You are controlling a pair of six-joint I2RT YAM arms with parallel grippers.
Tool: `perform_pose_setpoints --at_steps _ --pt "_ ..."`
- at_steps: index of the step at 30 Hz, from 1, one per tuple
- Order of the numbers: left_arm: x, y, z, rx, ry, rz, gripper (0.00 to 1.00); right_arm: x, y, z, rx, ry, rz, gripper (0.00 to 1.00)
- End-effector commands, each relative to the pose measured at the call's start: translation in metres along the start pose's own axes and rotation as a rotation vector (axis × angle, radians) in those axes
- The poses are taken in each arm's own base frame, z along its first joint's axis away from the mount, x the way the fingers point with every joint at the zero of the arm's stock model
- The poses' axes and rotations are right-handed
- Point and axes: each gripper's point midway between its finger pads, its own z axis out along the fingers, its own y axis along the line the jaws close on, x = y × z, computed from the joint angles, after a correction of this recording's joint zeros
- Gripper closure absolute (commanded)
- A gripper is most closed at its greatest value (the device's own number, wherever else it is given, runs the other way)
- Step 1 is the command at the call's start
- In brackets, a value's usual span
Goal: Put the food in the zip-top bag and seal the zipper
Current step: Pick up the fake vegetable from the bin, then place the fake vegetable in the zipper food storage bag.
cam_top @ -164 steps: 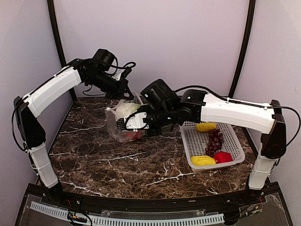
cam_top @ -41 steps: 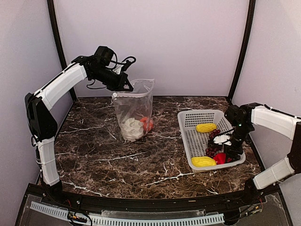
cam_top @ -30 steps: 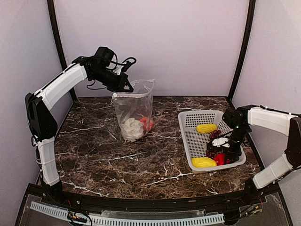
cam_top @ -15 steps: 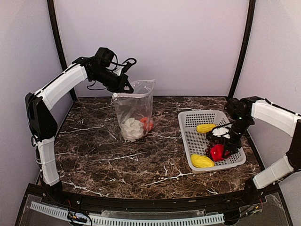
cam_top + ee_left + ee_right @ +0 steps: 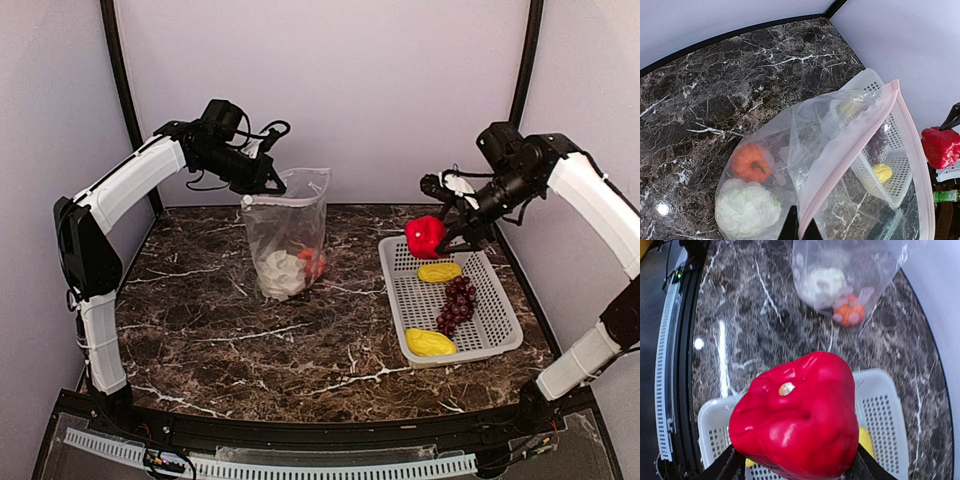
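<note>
Best to hold the mouth wide with the left tool (image 5: 270, 187), pinched on the bag's (image 5: 288, 240) zipper (image 5: 855, 145), then bring the pepper (image 5: 424, 238), clamped in the right tool (image 5: 438, 226) above the basket's (image 5: 398, 300) far corner, over the opening and drop straight. As for the bag: standing on the surface (image 5: 200, 320), mouth up, long axis vertical.

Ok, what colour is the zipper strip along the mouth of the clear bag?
The zipper strip is pale pink; it shows best in the left wrist view.
</note>
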Motion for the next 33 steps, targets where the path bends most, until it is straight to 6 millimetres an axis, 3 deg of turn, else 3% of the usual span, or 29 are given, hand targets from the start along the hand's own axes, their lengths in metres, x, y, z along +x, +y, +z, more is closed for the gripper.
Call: perform_pose_setpoints --at_steps 1,6,11,14,17,21,33 --pt "-0.001 -0.013 -0.012 0.038 -0.01 -0.001 0.99 -0.082 -0.002 -0.006 -0.028 -0.244 -0.092 0.65" --pt "0.0 -0.018 -0.014 0.056 -0.007 -0.003 0.99 -0.151 0.003 -0.007 -0.01 -0.424 -0.241 0.65" --pt "-0.002 -0.031 -0.02 0.106 -0.014 -0.006 0.99 -0.207 -0.008 -0.022 -0.069 -0.583 -0.208 0.68" --pt "-0.001 -0.041 -0.022 0.134 -0.012 0.0 0.99 -0.231 -0.015 -0.026 -0.132 -0.65 -0.159 0.67" --pt "-0.001 -0.052 -0.024 0.161 -0.011 -0.002 0.99 -0.245 -0.016 -0.024 -0.207 -0.683 -0.126 0.67" --pt "0.001 -0.057 -0.028 0.16 -0.01 -0.007 0.99 -0.251 -0.02 -0.007 -0.24 -0.681 -0.105 0.68" --pt "0.006 -0.057 -0.027 0.145 0.006 -0.009 0.99 -0.251 -0.031 0.03 -0.343 -0.669 -0.045 0.66"
